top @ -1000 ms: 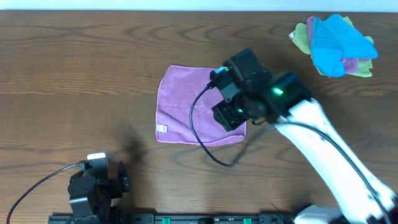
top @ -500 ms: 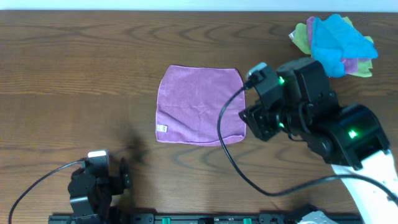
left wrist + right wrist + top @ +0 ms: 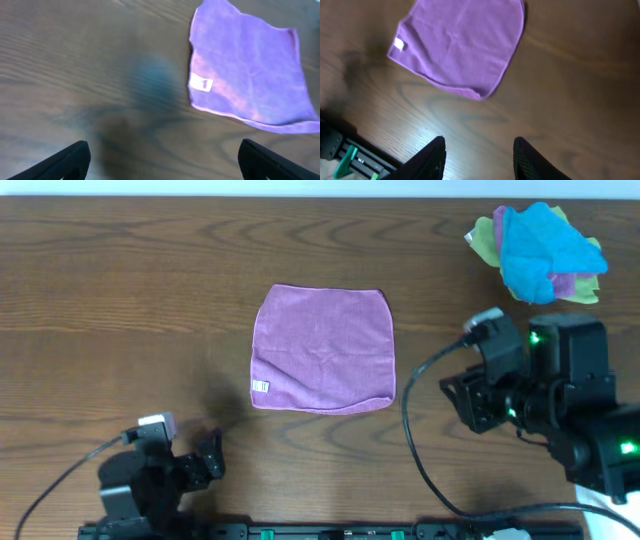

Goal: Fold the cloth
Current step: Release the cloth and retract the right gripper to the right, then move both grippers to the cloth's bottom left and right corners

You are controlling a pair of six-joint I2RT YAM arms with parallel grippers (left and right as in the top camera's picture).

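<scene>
Overhead, we are backing our released right gripper (image 3: 479, 142) off the square purple fabric cloth (image 3: 322, 348); left gripper (image 3: 164, 145) rising open; fold seemingly done.

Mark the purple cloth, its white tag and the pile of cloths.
purple cloth (image 3: 322, 348): overhead view, its middle.
white tag (image 3: 201, 84): left wrist view, its centre.
pile of cloths (image 3: 540, 248): overhead view, blue top cloth.
</scene>
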